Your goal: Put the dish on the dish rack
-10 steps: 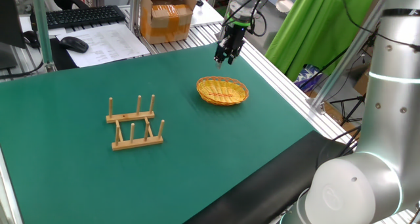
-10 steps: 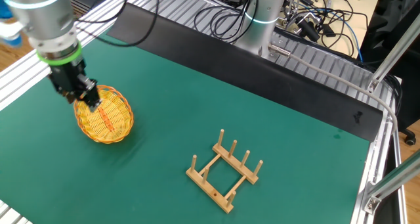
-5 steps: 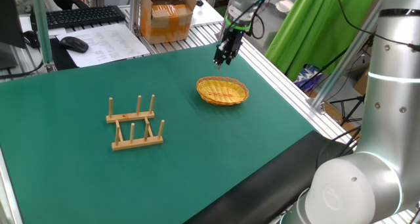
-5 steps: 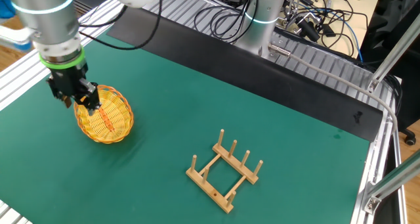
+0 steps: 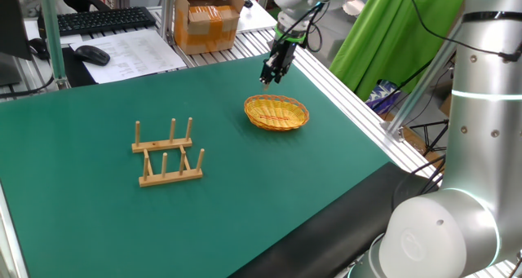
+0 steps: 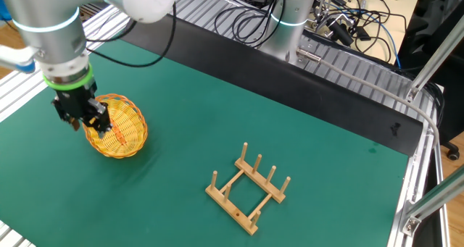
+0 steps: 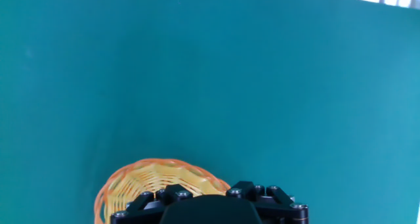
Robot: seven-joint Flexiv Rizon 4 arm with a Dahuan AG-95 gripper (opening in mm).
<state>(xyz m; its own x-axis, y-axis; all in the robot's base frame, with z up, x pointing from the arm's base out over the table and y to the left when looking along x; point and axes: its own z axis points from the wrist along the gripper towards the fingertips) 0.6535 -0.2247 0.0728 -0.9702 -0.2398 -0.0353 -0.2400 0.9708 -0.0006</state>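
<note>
The dish (image 5: 277, 112) is a yellow-orange wicker plate lying flat on the green mat; it also shows in the other fixed view (image 6: 122, 133) and at the bottom of the hand view (image 7: 147, 183). My gripper (image 5: 266, 79) hangs just above the mat beside the dish's far rim, pointing straight down, and looks open and empty; it also shows in the other fixed view (image 6: 85, 125). The dish rack (image 5: 168, 154) is light wood with upright pegs and stands empty well to the left; it also shows in the other fixed view (image 6: 249, 189). The hand view shows only the black hand housing (image 7: 210, 207), no fingertips.
A cardboard box (image 5: 207, 19), a keyboard (image 5: 96, 19) and a mouse (image 5: 92, 55) lie beyond the mat's far edge. Aluminium rails (image 5: 351, 86) border the mat next to the dish. Cables (image 6: 326, 22) run behind the mat.
My gripper has moved down a little at the dish's rim. The dish and the rack have not moved.
</note>
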